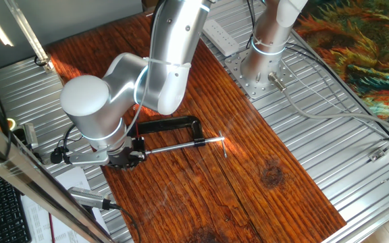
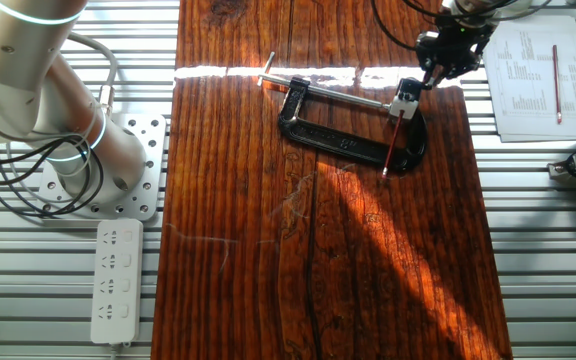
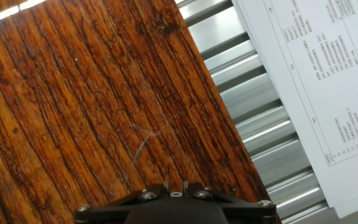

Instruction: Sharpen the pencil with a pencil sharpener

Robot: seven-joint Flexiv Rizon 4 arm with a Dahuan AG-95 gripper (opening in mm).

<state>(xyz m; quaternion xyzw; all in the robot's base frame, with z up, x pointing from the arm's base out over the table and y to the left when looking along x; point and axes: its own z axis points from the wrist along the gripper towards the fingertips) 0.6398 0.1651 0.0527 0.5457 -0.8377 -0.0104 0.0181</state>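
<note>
Wood grain fills most of the scene, since the work is laid out on a dark reddish wooden board [image 2: 368, 260] set on a ribbed metal table [image 2: 548, 290]. A big black C-shaped clamp [image 2: 313, 130] is laid flat near the board's far end in the other fixed view, and its long silver screw rod [image 2: 328, 93] is seen running along its open side. The pencil [image 2: 391, 148], a very thin red stick, is seen in that view slanting down across the clamp's right-hand end, its lower tip just past the frame on the wood. Its upper end is met by a small whitish piece under the gripper [image 2: 420, 82], which is held above the board's long side edge; whether the fingers are closed on the pencil cannot be told, as they are too small and dark there, and are hidden by the arm's round joint in one fixed view. The pencil sharpener cannot be made out with any certainty. In the hand view only the black gripper, bare wood, metal ribs and a printed sheet [image 3: 328, 81] are shown. A white power strip [image 2: 115, 280] is seen lying on the table beside the arm's base
</note>
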